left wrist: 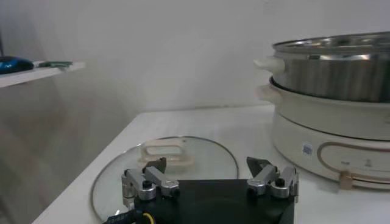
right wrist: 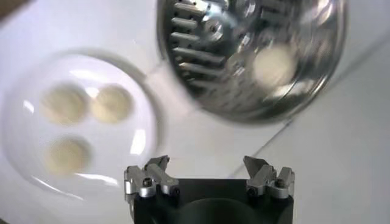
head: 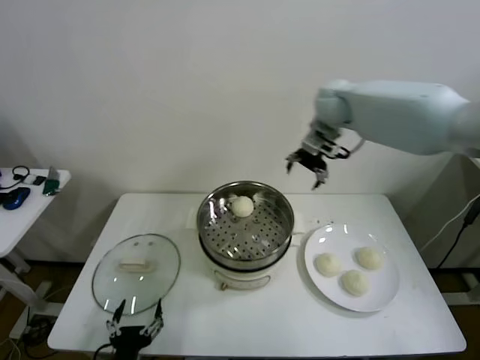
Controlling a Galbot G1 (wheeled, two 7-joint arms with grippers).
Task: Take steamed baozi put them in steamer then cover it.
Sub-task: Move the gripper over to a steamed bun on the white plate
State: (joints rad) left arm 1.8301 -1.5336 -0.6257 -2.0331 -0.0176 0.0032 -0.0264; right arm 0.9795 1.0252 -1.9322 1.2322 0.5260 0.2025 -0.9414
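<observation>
The steel steamer (head: 244, 225) stands mid-table on its white base and holds one baozi (head: 241, 206) at the back of its perforated tray; this bun also shows in the right wrist view (right wrist: 272, 66). Three baozi (head: 328, 264) (head: 368, 258) (head: 354, 282) lie on a white plate (head: 379, 296). The glass cover (head: 136, 271) with a beige handle lies flat at the left. My right gripper (head: 307, 166) is open and empty, high above the table behind the steamer's right side. My left gripper (head: 135, 324) is open and empty at the front edge by the cover (left wrist: 164, 161).
A side table (head: 26, 199) with small items stands far left. The white wall is close behind the table. Bare tabletop (head: 255, 319) lies in front of the steamer.
</observation>
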